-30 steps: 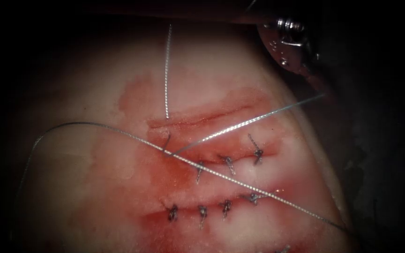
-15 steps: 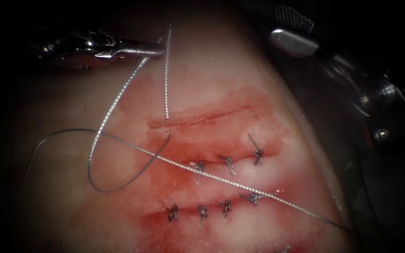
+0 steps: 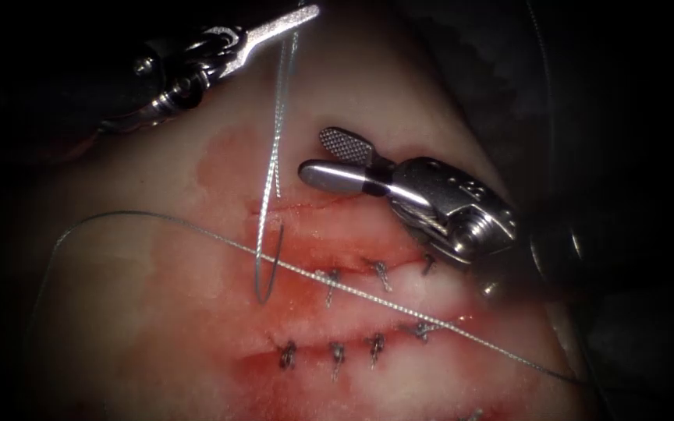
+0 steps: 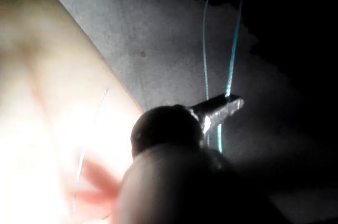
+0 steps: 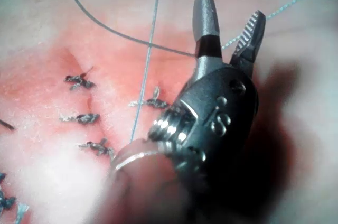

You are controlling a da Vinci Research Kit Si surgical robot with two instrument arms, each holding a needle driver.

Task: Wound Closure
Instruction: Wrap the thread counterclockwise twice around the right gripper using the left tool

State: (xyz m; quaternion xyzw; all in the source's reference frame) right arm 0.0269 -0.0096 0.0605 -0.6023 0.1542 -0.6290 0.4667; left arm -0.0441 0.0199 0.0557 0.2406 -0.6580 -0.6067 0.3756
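Left claw (image 3: 294, 19) high above tissue (image 3: 157, 312), pinched tight on thread (image 3: 276, 132); wrist view shows same hold (image 4: 224, 109). Thread hangs down in narrow loop to left end of top cut (image 3: 329, 204). Loop much smaller than half second ago: left claw pulling thread up, tightening. Right claw (image 3: 329, 160) wide apart, holds nothing, now just right of thread, over top cut. Needle: cannot spot it. Lower cuts already stitched (image 3: 335, 355). Next move likely needs right claw to catch thread gently, no tugging stitches.

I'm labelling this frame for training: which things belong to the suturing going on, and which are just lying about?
In use: left tool, shut on the thread; right tool, open, holding nothing; upper cut in the tissue.
Lying about: tied stitches on the lower cuts; red fluid.
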